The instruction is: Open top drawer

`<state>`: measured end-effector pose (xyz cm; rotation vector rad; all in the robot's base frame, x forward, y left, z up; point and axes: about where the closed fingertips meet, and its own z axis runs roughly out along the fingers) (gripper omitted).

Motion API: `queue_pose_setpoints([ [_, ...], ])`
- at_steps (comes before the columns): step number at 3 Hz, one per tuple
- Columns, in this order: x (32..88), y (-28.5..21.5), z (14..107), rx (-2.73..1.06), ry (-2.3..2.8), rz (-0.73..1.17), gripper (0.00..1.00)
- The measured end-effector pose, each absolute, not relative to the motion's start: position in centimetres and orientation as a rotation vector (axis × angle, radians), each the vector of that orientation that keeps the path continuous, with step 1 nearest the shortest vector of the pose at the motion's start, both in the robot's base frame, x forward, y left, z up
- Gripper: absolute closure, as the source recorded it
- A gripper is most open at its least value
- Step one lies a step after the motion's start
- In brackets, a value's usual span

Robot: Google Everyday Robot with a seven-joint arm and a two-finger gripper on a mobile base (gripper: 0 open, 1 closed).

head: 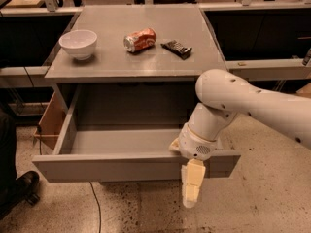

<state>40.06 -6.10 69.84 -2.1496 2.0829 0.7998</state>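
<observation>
The top drawer [116, 166] is a wide grey handleless drawer under the cabinet top. It stands pulled far out, and its deep grey box interior [121, 142] shows nothing inside. My gripper [187, 177] is at the right end of the drawer front, below the white arm [252, 103]. One cream finger [192, 186] hangs down in front of the panel. A bit of the other finger [174, 145] shows behind the panel's top edge, so the jaws straddle the drawer front. The two lower drawers are hidden below it.
On the cabinet top [107, 64] stand a white bowl [77, 43], a lying orange can [140, 39] and a dark snack bar [176, 48]. A wooden panel [51, 123] is at the drawer's left. A dark shoe [19, 188] and a cable [95, 203] are on the floor at left.
</observation>
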Motion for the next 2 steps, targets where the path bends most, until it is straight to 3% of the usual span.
queue_pose_setpoints([
  [2,38.2,-6.2,70.6,-2.219,2.028,0.966,0.0],
])
